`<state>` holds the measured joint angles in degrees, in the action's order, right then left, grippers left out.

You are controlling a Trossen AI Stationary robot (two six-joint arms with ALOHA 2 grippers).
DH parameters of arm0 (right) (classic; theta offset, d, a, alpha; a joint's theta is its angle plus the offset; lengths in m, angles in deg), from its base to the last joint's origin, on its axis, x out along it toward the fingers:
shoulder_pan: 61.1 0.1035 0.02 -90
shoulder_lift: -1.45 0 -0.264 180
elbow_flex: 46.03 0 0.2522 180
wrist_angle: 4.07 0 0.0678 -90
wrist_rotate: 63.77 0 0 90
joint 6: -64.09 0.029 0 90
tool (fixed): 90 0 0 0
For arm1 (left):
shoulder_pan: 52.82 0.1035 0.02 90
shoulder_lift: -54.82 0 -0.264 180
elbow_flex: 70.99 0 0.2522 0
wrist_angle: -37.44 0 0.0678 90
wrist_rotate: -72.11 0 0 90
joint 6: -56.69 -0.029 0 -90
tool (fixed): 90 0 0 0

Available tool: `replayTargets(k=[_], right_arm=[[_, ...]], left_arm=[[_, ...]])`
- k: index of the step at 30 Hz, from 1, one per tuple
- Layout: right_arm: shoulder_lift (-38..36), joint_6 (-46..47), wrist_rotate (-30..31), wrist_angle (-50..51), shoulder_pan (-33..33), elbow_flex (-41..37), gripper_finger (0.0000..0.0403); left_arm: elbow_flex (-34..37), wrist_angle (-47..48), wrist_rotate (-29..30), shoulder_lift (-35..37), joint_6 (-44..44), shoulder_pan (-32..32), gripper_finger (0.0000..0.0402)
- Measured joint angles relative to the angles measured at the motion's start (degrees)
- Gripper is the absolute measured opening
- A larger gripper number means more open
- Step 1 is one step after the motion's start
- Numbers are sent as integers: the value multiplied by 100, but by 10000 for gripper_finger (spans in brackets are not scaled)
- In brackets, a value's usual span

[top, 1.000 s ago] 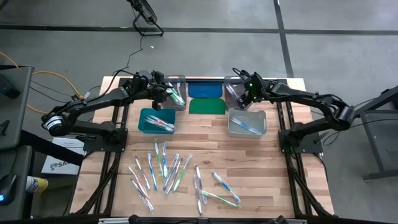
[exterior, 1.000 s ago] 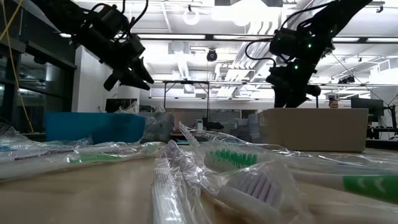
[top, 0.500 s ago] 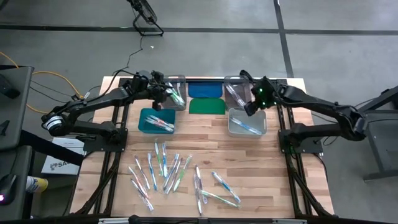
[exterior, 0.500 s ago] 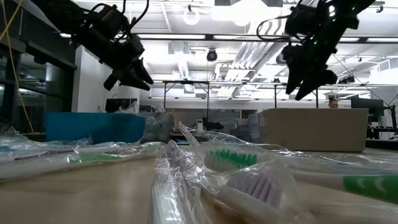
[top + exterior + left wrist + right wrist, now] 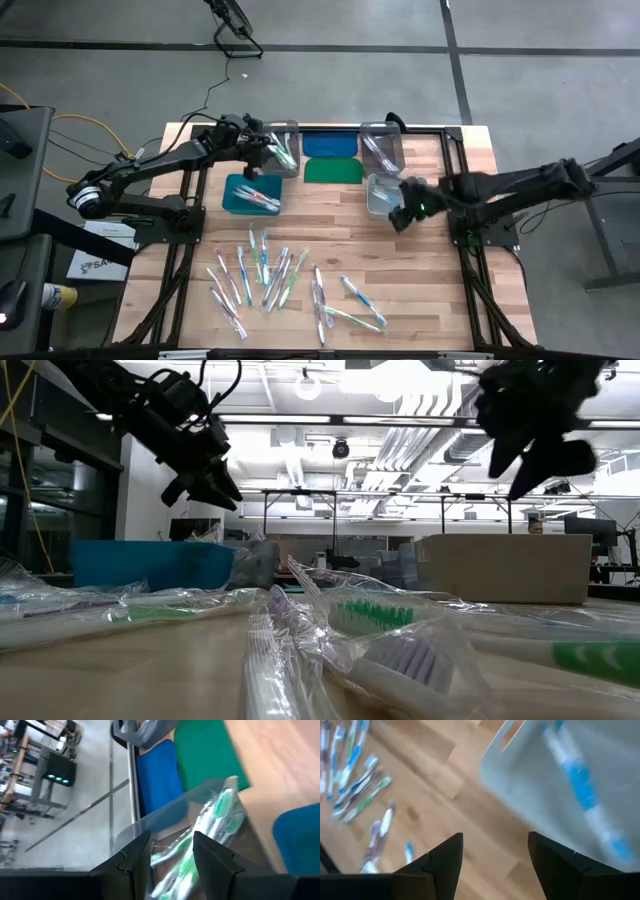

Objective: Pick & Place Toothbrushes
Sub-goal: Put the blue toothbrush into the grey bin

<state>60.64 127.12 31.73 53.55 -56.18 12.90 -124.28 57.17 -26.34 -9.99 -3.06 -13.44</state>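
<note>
Right tool (image 5: 398, 219) has swung forward past the clear bin (image 5: 383, 195).

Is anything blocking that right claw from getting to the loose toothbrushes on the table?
Nothing visible does. The right gripper hangs with open, empty fingers beside the clear bin, and only bare wooden table lies between it and the loose toothbrushes nearer the front.
</note>
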Motion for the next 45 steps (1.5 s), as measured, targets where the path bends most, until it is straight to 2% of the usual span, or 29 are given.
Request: replayTargets(k=[4, 9, 12, 16, 19, 24, 35, 40, 45], right_arm=[[170, 1013, 586, -384, 1214, 0, 216], [704, 1218, 1210, -1609, 2297, 0, 216], [1191, 1048, 1442, -2545, 2635, 0, 216], [1948, 929, 1442, -3573, 2856, 3, 216], [2529, 939, 1390, -3694, 2961, 243, 216], [3354, 883, 1352, -3229, 3039, 1079, 216], [4608, 1138, 1251, -482, 3040, 3213, 216], [4999, 1368, 1061, 263, 3034, 3610, 216], [5305, 1255, 895, 208, 3034, 3637, 216]], left_arm=[[0, 226, -414, 0, 20, 0, 141], [0, 527, -741, 0, 212, -2, 141], [0, 815, -897, 0, 367, -2, 141], [0, 1151, -1295, 25, 477, -4, 141], [0, 1275, -1478, 72, 482, -137, 141], [-2, 1427, -1467, 351, 471, -609, 141], [-2, 1556, -1008, 747, 587, -1790, 141], [-2, 1560, -714, 819, 607, -2146, 141], [-2, 1544, -686, 815, 606, -2224, 141]])
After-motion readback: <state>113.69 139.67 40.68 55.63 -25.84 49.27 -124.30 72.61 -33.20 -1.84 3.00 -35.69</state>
